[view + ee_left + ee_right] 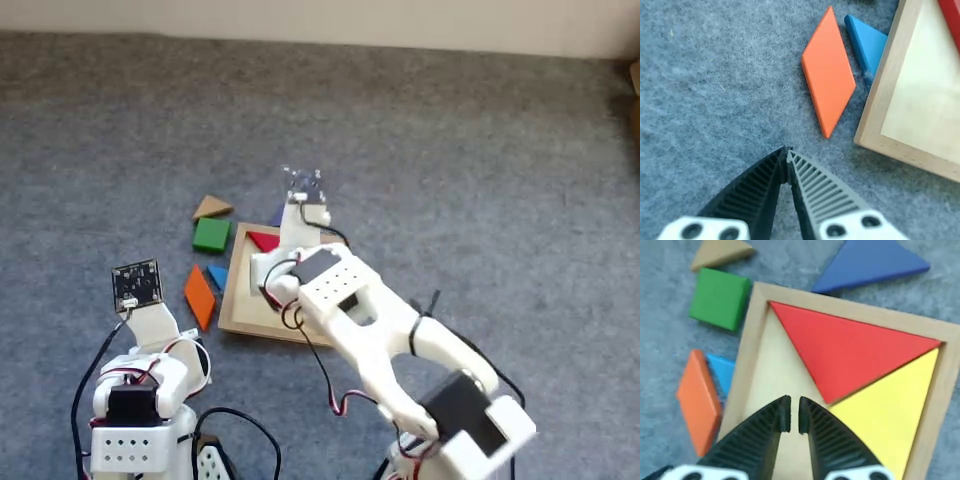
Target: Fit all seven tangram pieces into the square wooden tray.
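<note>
Red triangle (850, 352), yellow triangle (890, 415) in tray (747, 350) (touching); orange parallelogram (828, 70) outside.

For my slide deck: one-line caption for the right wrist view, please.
Right hand above the wooden tray; red triangle and yellow triangle seated, green square and orange parallelogram outside.

Grey carpet (480, 150) runs up to a pale wall strip (400, 25).
</note>
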Tool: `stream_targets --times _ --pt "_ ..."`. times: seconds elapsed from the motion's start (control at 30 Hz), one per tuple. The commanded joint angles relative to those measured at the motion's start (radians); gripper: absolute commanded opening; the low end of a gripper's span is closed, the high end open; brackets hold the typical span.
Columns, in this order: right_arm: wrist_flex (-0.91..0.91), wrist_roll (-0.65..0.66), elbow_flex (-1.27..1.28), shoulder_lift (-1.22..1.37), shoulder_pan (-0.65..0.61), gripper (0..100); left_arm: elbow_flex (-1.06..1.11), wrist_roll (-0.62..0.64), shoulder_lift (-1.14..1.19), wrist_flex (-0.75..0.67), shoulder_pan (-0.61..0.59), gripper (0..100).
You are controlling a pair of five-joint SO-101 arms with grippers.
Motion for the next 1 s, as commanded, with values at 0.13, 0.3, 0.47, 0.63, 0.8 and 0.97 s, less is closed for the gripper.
stream_targets --times 0.13,0.3,0.47,0.63,0.8,0.97 --pt "-0.036 0.038 -0.001 0.070 0.022 3.3 0.021 -0.005 -0.051 0.006 -0.012 1" --pt "-0.035 0.064 -0.001 0.073 0.113 3.3 0.021 -0.005 -0.051 0.006 -0.012 1" --pt "-0.035 0.150 0.018 0.074 0.188 3.3 0.021 -0.005 -0.051 0.006 -0.012 1" --pt "-0.035 0.155 0.033 0.073 0.245 3.3 0.021 -0.005 -0.051 0.006 -0.012 1" --pt "-0.035 0.267 0.036 0.076 0.288 3.3 0.021 -0.005 -0.051 0.006 -0.012 1" --pt "0.062 0.345 0.025 0.076 0.317 3.3 0.021 -0.005 -0.051 0.006 -0.012 1"
